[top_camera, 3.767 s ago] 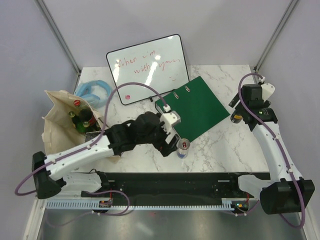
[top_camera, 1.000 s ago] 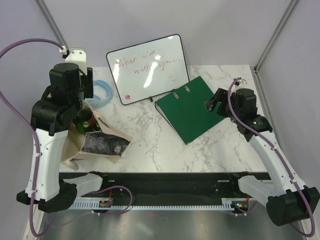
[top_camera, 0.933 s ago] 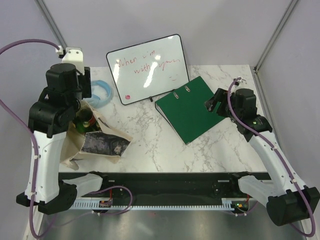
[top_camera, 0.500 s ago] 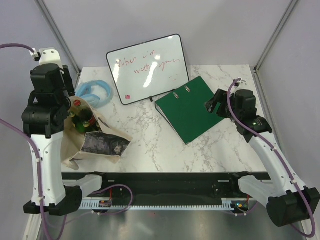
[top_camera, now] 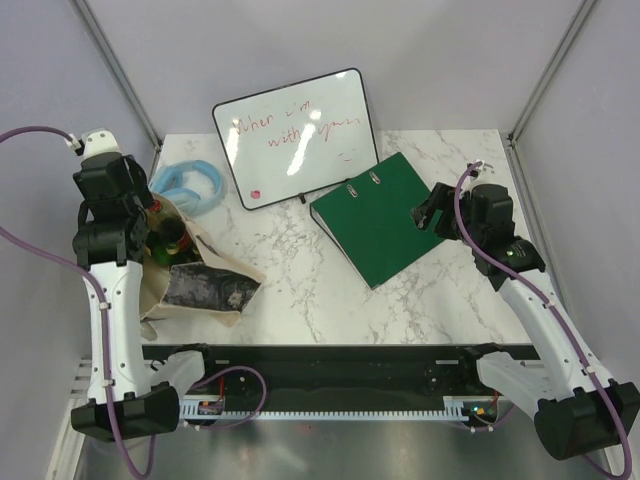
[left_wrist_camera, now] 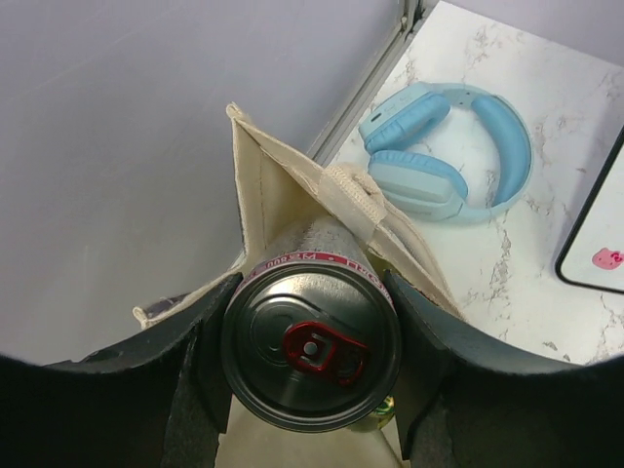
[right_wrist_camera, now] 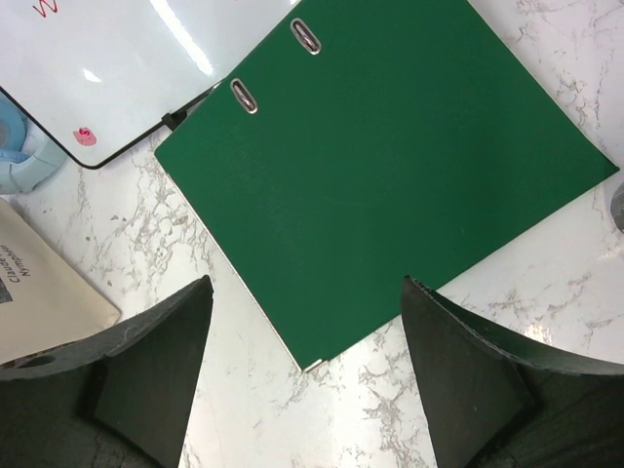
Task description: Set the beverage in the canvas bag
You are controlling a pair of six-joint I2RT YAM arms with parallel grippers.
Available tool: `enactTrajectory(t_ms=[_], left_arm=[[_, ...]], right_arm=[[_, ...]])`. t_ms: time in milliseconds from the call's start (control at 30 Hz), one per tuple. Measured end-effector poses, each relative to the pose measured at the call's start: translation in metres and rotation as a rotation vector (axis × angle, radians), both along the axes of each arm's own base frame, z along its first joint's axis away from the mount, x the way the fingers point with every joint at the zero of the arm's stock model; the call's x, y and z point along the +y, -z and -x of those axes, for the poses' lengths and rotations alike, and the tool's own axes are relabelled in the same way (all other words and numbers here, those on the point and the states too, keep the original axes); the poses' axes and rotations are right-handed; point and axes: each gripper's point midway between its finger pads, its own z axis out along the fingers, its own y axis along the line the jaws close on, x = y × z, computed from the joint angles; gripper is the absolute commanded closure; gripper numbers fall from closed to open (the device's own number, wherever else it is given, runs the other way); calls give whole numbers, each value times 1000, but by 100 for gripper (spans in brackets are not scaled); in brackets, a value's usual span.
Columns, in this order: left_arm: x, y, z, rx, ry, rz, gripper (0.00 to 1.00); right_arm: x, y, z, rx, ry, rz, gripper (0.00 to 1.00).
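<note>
Silver beverage can (left_wrist_camera: 310, 349), red pull-tab uppermost, is held between the left jaws, which are closed against its sides. It is located at the mouth of the canvas bag (left_wrist_camera: 285, 200), close against the bag's handle strap, at the left side of the bench (top_camera: 330, 290). Whether its base is already below the rim cannot be told. Compared with half a second ago, the left arm has been brought down from a raised posture and drawn in over the bag. Some seconds earlier the can stood on the bench near the green binder (right_wrist_camera: 390, 185). Transport is therefore judged complete, and lowering and release remain. Bottles (top_camera: 172, 236) already occupy the bag. The right jaws are spread wide, empty, above the binder.
</note>
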Motion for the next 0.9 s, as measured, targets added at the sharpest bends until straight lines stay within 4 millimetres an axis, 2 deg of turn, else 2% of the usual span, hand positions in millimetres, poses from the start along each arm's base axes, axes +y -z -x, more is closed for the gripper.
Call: enactTrajectory(t_ms=[367, 567, 800, 900], left_arm=[[12, 28, -33, -44, -7, 4, 98], [25, 40, -42, -45, -49, 26, 98], [33, 69, -48, -29, -80, 80, 98], [34, 75, -56, -37, -82, 101, 98]], right_arm=[[0, 0, -2, -4, -2, 1, 14], [1, 0, -4, -6, -2, 1, 14], [2, 4, -7, 2, -5, 6, 14], [2, 4, -10, -4, -6, 7, 14]])
